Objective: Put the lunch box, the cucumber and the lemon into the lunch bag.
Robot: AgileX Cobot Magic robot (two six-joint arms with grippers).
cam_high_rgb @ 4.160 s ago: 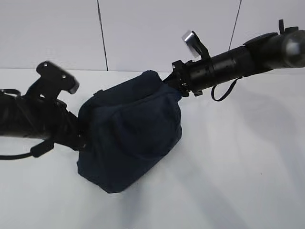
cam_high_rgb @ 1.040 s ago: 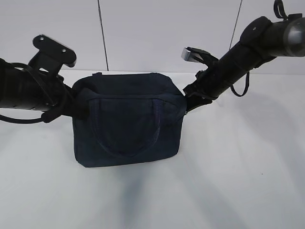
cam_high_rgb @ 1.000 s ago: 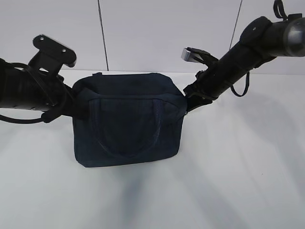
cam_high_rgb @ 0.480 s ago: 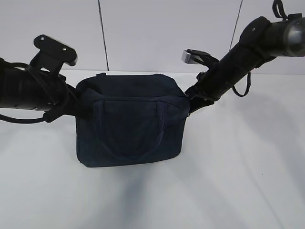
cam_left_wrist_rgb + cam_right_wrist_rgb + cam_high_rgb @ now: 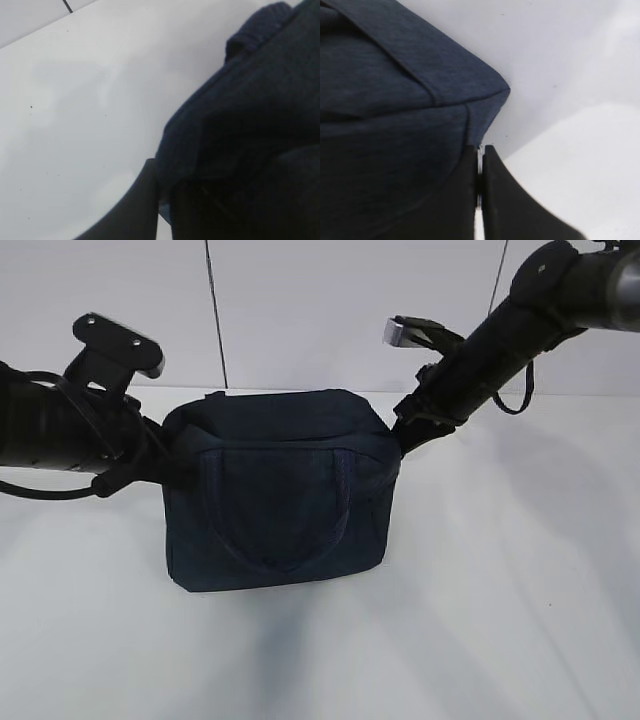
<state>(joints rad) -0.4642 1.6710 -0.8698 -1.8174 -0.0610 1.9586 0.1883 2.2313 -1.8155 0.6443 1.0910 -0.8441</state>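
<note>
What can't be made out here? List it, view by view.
- Exterior view: the bag fabric hides whatever is inside; both tools sit at its ends.
- Left wrist view: left tool is dark and blurred against the fabric; its grip is unclear.
- Right wrist view: right tool is cut off by the bottom edge.

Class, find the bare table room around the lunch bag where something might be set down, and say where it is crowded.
Bare patches: the table in front of the lunch bag, and the wide stretch right of it, below the right arm. Crowded: both ends of the bag, where the left claw and right claw meet the fabric.
</note>
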